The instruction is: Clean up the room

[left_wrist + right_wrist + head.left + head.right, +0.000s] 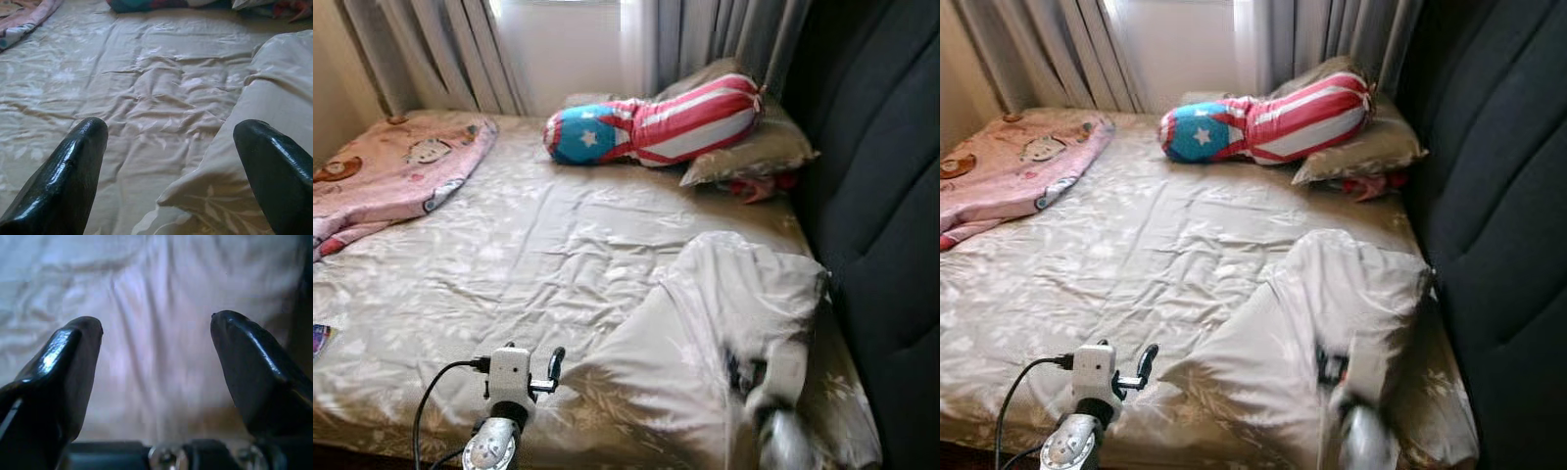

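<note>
A beige leaf-print pillow (pixel 734 294) lies askew on the near right of the bed (pixel 529 255), close to the dark headboard. My right gripper (pixel 754 377) hovers blurred over its near end; in the right wrist view it (pixel 156 328) is open with the pillow's cloth (pixel 156 279) just beyond its fingers. My left gripper (pixel 533 357) is low at the bed's near edge, left of that pillow. It (pixel 171 142) is open, holding nothing, with the pillow's corner (pixel 264 107) by one finger.
A red, white and blue star bolster (pixel 656 122) rests on a second beige pillow (pixel 759 147) at the back. A red item (pixel 754 186) pokes out beneath. A pink cartoon blanket (pixel 391 171) lies crumpled back left. The padded headboard (pixel 881 196) walls the right; curtains (pixel 440 49) hang behind.
</note>
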### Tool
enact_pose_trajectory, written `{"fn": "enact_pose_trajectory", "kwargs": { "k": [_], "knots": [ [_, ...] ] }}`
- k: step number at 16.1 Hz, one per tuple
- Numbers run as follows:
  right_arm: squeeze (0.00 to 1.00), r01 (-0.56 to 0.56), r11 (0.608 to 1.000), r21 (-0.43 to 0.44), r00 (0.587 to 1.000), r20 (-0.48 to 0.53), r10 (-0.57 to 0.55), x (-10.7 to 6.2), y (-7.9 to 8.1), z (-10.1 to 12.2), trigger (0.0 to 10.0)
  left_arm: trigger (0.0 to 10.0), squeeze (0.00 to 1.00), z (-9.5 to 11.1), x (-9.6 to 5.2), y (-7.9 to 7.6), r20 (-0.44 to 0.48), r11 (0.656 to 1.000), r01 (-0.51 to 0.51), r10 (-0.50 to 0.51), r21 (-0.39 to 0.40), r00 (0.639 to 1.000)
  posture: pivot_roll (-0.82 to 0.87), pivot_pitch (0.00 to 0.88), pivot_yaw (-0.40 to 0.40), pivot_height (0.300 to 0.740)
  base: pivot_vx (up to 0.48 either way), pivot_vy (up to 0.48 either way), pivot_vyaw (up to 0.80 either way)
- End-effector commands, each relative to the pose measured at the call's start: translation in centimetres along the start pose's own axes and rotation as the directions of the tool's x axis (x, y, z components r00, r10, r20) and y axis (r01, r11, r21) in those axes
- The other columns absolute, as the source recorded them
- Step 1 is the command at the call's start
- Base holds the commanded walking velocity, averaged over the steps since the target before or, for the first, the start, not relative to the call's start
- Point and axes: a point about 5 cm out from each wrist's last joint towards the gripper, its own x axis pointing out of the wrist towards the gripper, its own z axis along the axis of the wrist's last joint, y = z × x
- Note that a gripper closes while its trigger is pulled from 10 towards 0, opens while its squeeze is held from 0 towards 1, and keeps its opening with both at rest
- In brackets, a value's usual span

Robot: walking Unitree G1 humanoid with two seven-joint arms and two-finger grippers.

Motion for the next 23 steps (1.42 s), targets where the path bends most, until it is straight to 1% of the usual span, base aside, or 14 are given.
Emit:
{"fn": "enact_pose_trajectory", "kwargs": {
  "k": [1,3,6,8,9,10,11,15,16,17,18,19,20,23],
  "knots": [
    [0.0,0.004,1.0,-0.001,0.999,0.049,-0.004,0.5,-0.3,1.1,10.0,10.0,0.0,0.7,0.4,-0.5,0.016,1.0,0.024,-0.024,-0.004,1.0,-0.06,0.0,-0.025,0.74,0.0,0.0,0.0],
    [0.0,0.009,1.0,0.001,0.998,0.063,-0.009,0.4,-0.3,1.3,10.0,10.0,0.0,1.3,0.8,-0.5,0.025,1.0,0.024,-0.023,-0.006,0.999,-0.06,0.0,-0.021,0.74,0.0,0.0,0.0],
    [0.0,0.015,1.0,-0.002,0.999,0.047,-0.015,0.4,-0.4,1.0,10.0,10.0,0.0,1.4,1.1,-0.6,0.023,1.0,0.025,-0.025,-0.005,0.999,-0.07,0.0,-0.019,0.74,0.0,0.0,0.0],
    [0.0,0.035,0.999,-0.018,0.999,-0.026,-0.036,0.5,-0.5,0.4,10.0,10.0,0.0,1.3,1.1,-0.9,0.015,0.999,0.032,-0.032,-0.007,0.999,-0.07,0.0,-0.021,0.74,0.0,0.0,0.0],
    [0.0,0.042,0.999,-0.018,0.998,-0.036,-0.043,0.6,-0.6,0.3,10.0,10.0,0.0,1.3,1.0,-1.0,0.013,0.999,0.033,-0.033,-0.008,0.999,-0.07,0.0,-0.021,0.735,0.0,0.0,0.0],
    [0.0,0.042,0.999,-0.022,0.998,-0.043,-0.042,0.5,-0.6,0.3,10.0,10.0,0.0,1.3,1.0,-1.1,0.011,0.999,0.033,-0.033,-0.01,0.999,-0.07,0.0,-0.021,0.72,0.0,0.0,0.0],
    [0.0,0.035,0.999,-0.028,0.999,-0.013,-0.035,0.5,-0.5,0.5,10.0,10.0,0.0,1.2,0.9,-1.0,0.009,0.999,0.032,-0.031,-0.012,0.999,-0.07,0.0,-0.023,0.707,0.0,0.0,0.0],
    [0.0,0.051,0.998,-0.032,0.998,-0.036,-0.052,0.6,-0.7,0.3,10.0,10.0,0.0,1.2,0.9,-1.2,0.004,0.999,0.037,-0.036,-0.015,0.999,-0.07,0.0,-0.022,0.707,0.0,0.0,0.0],
    [0.0,0.055,0.998,-0.04,0.996,-0.074,-0.058,0.8,-0.7,0.2,10.0,10.0,0.0,1.2,0.9,-1.3,0.0,0.999,0.038,-0.038,-0.015,0.999,-0.07,0.0,-0.022,0.707,0.0,0.0,0.0],
    [0.0,0.054,0.998,-0.04,0.995,-0.085,-0.058,0.8,-0.7,0.1,10.0,10.0,0.0,1.2,0.9,-1.3,0.0,0.999,0.038,-0.038,-0.015,0.999,-0.07,0.0,-0.022,0.707,0.0,0.0,0.0],
    [0.0,0.048,0.999,-0.023,0.996,-0.079,-0.05,0.9,-0.5,0.1,10.0,10.0,0.0,1.2,0.9,-1.3,-0.002,0.999,0.039,-0.039,-0.014,0.999,-0.07,0.0,-0.022,0.692,0.0,0.0,0.0],
    [0.0,0.048,0.998,-0.035,0.996,-0.074,-0.05,0.9,-0.5,0.2,10.0,10.0,0.0,1.1,0.9,-1.3,-0.003,0.999,0.037,-0.037,-0.016,0.999,-0.07,0.0,-0.022,0.682,0.0,0.0,0.0],
    [0.0,0.045,0.998,-0.033,0.998,-0.044,-0.047,0.9,-0.5,0.5,10.0,10.0,0.0,1.1,0.9,-1.4,-0.006,0.999,0.038,-0.038,-0.015,0.999,-0.06,0.0,-0.022,0.674,0.0,0.0,0.0],
    [0.0,0.044,0.998,-0.038,0.997,-0.062,-0.047,1.0,-0.4,0.4,10.0,10.0,0.0,1.1,0.8,-1.4,-0.008,0.999,0.036,-0.036,-0.017,0.999,-0.06,0.0,-0.025,0.674,0.0,0.0,0.0]
  ]
}}
